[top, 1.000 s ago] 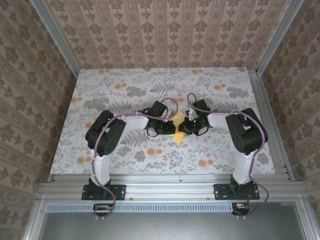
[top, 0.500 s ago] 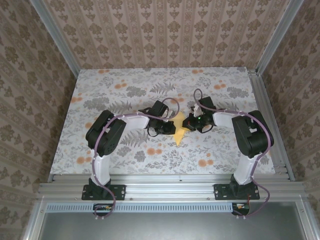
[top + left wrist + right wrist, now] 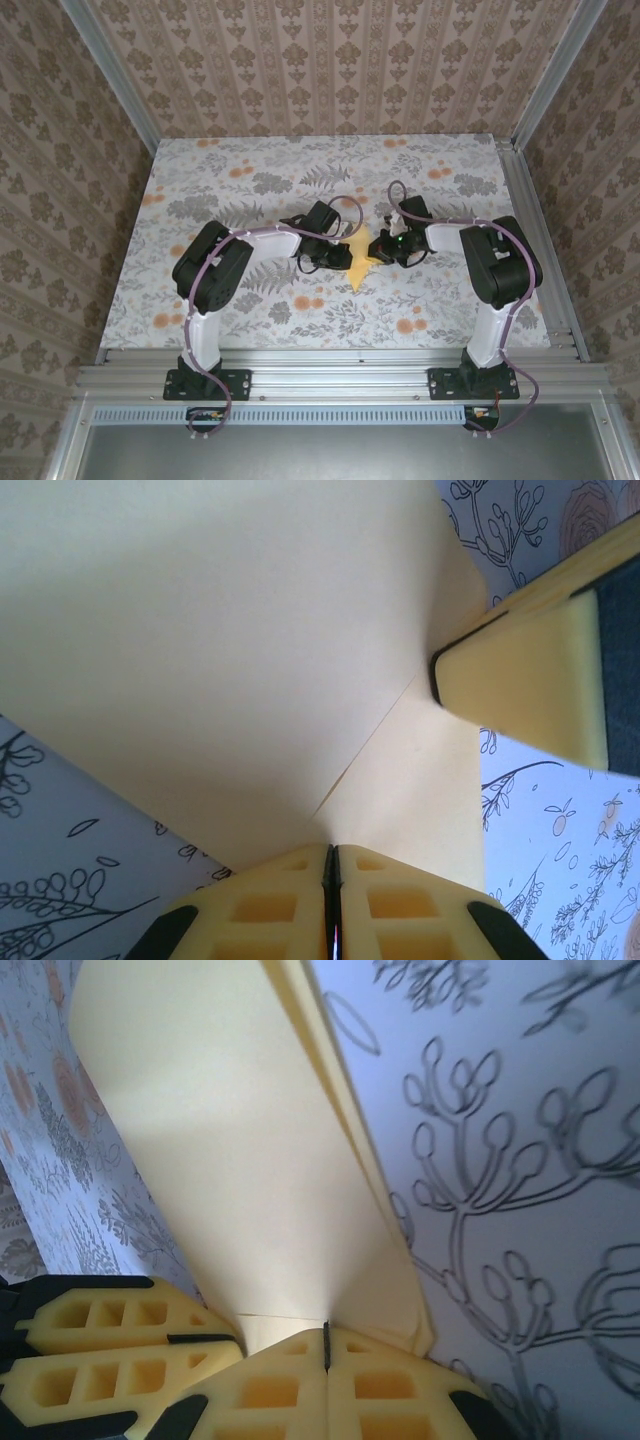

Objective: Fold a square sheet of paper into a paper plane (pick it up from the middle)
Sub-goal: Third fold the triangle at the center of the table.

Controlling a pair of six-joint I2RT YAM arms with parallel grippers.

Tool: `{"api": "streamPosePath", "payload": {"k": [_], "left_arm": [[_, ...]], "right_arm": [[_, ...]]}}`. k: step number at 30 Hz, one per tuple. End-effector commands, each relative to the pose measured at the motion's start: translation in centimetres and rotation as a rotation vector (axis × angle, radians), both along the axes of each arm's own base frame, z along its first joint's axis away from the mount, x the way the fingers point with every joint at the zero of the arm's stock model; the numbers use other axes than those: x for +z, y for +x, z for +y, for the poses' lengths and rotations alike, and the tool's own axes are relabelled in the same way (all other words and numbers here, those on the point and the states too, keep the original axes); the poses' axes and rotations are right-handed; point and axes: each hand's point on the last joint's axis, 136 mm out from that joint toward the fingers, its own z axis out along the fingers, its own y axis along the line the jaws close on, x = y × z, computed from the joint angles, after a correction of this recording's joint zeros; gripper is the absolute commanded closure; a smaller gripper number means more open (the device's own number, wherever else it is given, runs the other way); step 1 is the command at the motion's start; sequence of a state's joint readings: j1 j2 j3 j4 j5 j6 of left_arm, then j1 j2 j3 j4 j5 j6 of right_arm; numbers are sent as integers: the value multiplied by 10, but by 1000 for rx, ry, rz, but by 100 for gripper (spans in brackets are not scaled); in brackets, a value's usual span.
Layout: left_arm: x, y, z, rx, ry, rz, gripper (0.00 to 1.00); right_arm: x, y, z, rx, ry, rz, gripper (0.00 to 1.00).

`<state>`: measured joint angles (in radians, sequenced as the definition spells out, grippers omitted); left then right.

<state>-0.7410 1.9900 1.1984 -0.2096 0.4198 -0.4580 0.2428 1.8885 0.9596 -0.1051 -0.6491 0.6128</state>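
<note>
While both arms meet at the middle of the desk (image 3: 250, 180), square sheet of paper (image 3: 357, 270) lies there, partly folded. Left gripper (image 3: 332, 865): jaws clenched on its crease. Right gripper (image 3: 325, 1338): jaws clenched on the folded edge. Step, judged: mid-fold creasing. Next calls for aligned layers pressed flat.

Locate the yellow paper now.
Top view, centre of the table: the paper, pinched between the left gripper at its left and the right gripper at its right.

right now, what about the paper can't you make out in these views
Top external: sheet of paper mostly covered by left gripper and right gripper; folds too small.
Left wrist: its outline runs off the top edge.
Right wrist: near end hidden behind that gripper; layer count unclear.
</note>
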Motion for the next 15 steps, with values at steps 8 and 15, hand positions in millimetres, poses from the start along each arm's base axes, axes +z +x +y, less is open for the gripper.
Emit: {"api": "streamPosePath", "payload": {"k": [8,15], "left_arm": [[-67,-33,58,-7,296,117,89],[-65,-33,52,-11,270,123,89]], "right_arm": [[-16,10,-39,-61,-167,-19,97],[7,17,-41,-68,-174,-100,98]]}}
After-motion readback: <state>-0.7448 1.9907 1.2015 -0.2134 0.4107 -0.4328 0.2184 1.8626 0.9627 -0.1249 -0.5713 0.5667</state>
